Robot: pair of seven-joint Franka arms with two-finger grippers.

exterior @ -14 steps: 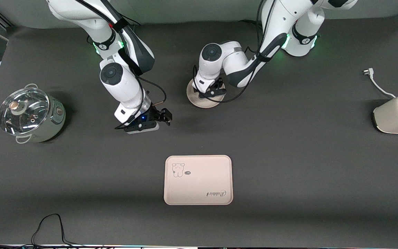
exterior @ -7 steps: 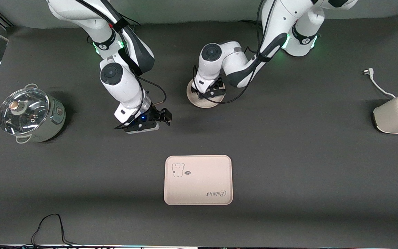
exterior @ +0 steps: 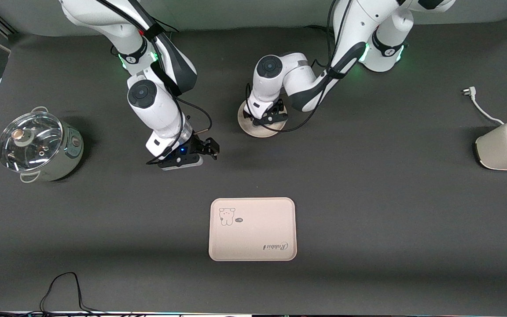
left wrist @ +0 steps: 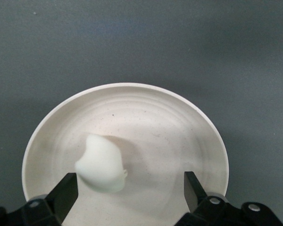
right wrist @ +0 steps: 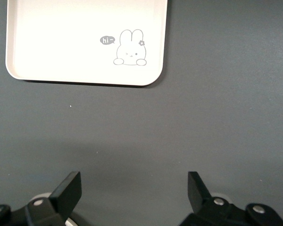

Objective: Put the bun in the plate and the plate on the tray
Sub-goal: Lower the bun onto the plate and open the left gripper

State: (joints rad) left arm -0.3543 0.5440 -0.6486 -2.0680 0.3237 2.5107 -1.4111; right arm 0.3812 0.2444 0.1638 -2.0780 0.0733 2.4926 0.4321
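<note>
The round cream plate stands on the dark table near the arms' bases, farther from the front camera than the tray. The white bun lies in the plate, off its middle; the front view hides it under the left hand. My left gripper hovers just over the plate, open, its fingers apart from the bun. My right gripper waits open over bare table between plate and tray, and its wrist view shows the tray with its rabbit drawing.
A cream electric pot with a glass lid stands at the right arm's end of the table. A cream toaster with a loose white cord sits at the left arm's end. A black cable loops at the table's front edge.
The left hand has stayed over the plate. The right arm, tray and plate have not moved.
</note>
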